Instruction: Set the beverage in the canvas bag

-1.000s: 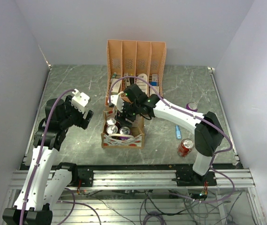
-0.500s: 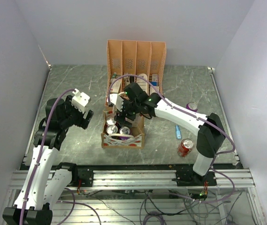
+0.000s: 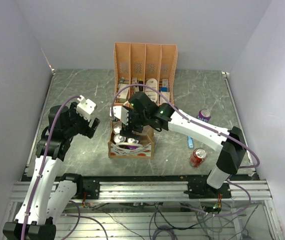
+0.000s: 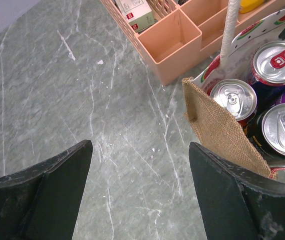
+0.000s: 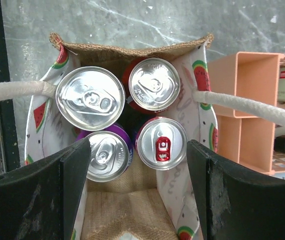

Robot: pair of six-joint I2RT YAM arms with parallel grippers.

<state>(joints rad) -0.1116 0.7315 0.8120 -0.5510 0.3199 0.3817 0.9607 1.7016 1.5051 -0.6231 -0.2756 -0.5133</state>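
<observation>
The left hand (image 4: 139, 192) hovers over bare desk (image 4: 82, 100), fingers spread wide and holding nothing. From its wrist, the canvas bag (image 4: 217, 127) sits at 2 o'clock, clear of it. The bag stands upright at mid-desk, just in front of the peach file organiser (image 3: 145, 60) at its 12 o'clock. The right hand (image 5: 137, 195) hangs over the bag's open mouth, fingers fully parted and empty. Below it four cans stand upright inside the bag:
- a silver-topped can (image 5: 90, 98) at 10 o'clock
- a red can (image 5: 154, 82) at 1 o'clock
- a purple can (image 5: 104, 155) at 7 o'clock
- a red-tabbed can (image 5: 161, 142) at 5 o'clock

The last two lie between the fingers. The white handles (image 5: 242, 107) run off to either side. Farther right on the desk, a loose purple can (image 3: 204, 115) stands at the bag's 2 o'clock and a loose red can (image 3: 198, 156) at 4 o'clock, both well apart from either hand.
</observation>
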